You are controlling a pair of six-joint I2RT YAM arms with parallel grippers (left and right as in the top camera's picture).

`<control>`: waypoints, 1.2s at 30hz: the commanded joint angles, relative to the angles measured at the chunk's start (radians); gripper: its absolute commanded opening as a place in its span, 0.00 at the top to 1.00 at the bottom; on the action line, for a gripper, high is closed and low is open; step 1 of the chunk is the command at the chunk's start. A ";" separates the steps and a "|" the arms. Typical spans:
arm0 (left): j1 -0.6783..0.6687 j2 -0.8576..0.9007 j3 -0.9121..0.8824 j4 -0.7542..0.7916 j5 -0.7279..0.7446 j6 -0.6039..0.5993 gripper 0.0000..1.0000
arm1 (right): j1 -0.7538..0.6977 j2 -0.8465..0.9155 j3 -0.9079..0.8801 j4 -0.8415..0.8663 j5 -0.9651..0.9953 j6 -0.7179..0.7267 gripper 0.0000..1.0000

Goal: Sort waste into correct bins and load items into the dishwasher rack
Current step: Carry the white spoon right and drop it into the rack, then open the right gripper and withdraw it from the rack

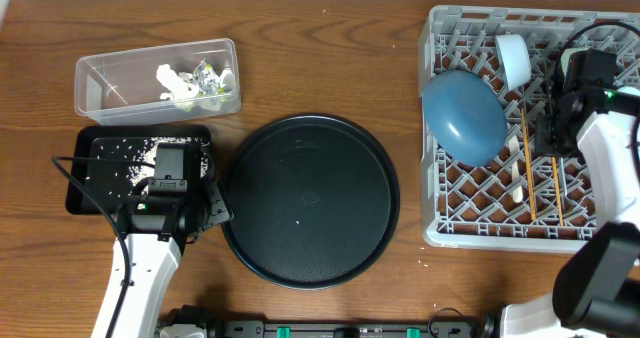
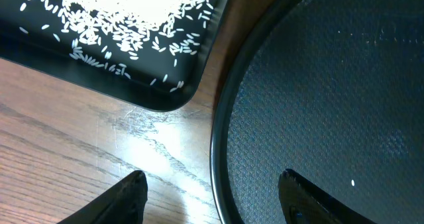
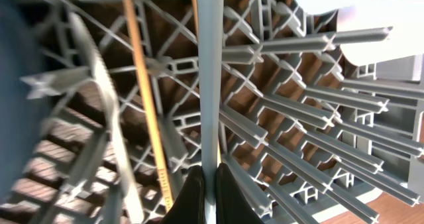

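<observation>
The grey dishwasher rack (image 1: 440, 213) at the right holds a dark blue dish (image 1: 465, 116), a white cup (image 1: 513, 60) and wooden chopsticks (image 1: 527, 158). My right gripper (image 1: 555, 123) hangs over the rack. In the right wrist view it (image 3: 209, 177) is shut on the handle of a pale blue spoon (image 3: 209, 65), beside a chopstick (image 3: 142, 85). The clear tub (image 1: 110, 83) holds white tissue (image 1: 175, 83) and a wrapper (image 1: 208, 76). Rice (image 2: 132, 12) lies in the shallow black tray (image 2: 165, 98). My left gripper (image 2: 212, 177) is open and holds nothing, straddling the round tray's rim.
A large round black tray (image 1: 310, 203) lies in the middle, between the black tray (image 1: 80, 193) and the rack. Its rim nearly touches the black tray's corner. Another pale spoon (image 1: 517, 190) lies on the rack floor. Upright pegs (image 3: 318, 105) crowd around the right gripper.
</observation>
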 commanded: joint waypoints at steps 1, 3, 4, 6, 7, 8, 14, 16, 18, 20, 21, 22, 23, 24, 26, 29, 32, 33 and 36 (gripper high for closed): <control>0.004 0.000 0.005 -0.006 -0.008 -0.009 0.35 | -0.029 0.031 0.016 0.002 0.032 0.006 0.99; 0.004 0.000 0.005 -0.006 -0.008 -0.009 0.35 | -0.039 0.040 0.016 0.006 0.032 0.008 0.99; 0.004 0.000 0.005 -0.006 -0.008 -0.009 0.35 | -0.043 0.043 0.016 0.009 0.032 0.008 0.99; 0.004 0.000 0.005 -0.005 -0.008 -0.009 0.35 | -0.051 0.051 0.016 0.013 0.031 0.008 0.99; 0.004 0.000 0.005 -0.005 -0.008 -0.009 0.35 | -0.053 0.053 0.016 0.013 0.028 0.008 0.99; 0.004 0.000 0.005 -0.005 -0.008 -0.009 0.35 | -0.053 0.055 0.016 0.014 0.026 0.008 0.99; 0.004 0.000 0.005 -0.006 -0.008 -0.009 0.35 | -0.056 0.058 0.016 0.023 0.024 0.008 0.99; 0.004 0.000 0.005 -0.006 -0.008 -0.009 0.35 | -0.056 0.058 0.016 0.029 0.023 0.008 0.99; 0.004 0.000 0.005 -0.006 -0.008 -0.009 0.35 | -0.056 0.058 0.016 0.035 0.010 0.003 0.99; 0.004 0.000 0.005 -0.006 -0.008 -0.009 0.35 | -0.057 0.058 0.016 0.039 -0.028 -0.021 0.99; 0.004 0.000 0.005 -0.006 -0.008 -0.009 0.35 | -0.057 0.058 0.016 0.040 -0.045 -0.031 0.99; 0.004 0.000 0.005 -0.006 -0.008 -0.009 0.35 | -0.057 0.058 0.016 0.042 -0.065 -0.042 0.97; 0.004 0.000 0.005 -0.006 -0.008 -0.009 0.35 | -0.057 0.058 0.016 0.043 -0.084 -0.050 0.90; 0.004 0.000 0.005 -0.006 -0.008 -0.009 0.35 | -0.057 0.058 0.016 0.043 -0.097 -0.058 0.82; 0.004 0.000 0.005 -0.006 -0.008 -0.009 0.35 | -0.057 0.058 0.016 0.041 -0.100 -0.061 0.64; 0.004 0.000 0.005 -0.006 -0.008 -0.009 0.35 | -0.058 0.058 0.016 0.038 -0.100 -0.061 0.57; 0.004 0.000 0.005 -0.006 -0.008 -0.009 0.35 | -0.058 0.058 0.016 0.035 -0.100 -0.060 0.53; 0.004 0.000 0.005 -0.006 -0.008 -0.009 0.35 | -0.058 0.058 0.016 0.035 -0.100 -0.060 0.53; 0.004 0.000 0.005 -0.006 -0.008 -0.009 0.35 | -0.057 0.058 0.016 0.035 -0.119 -0.054 0.49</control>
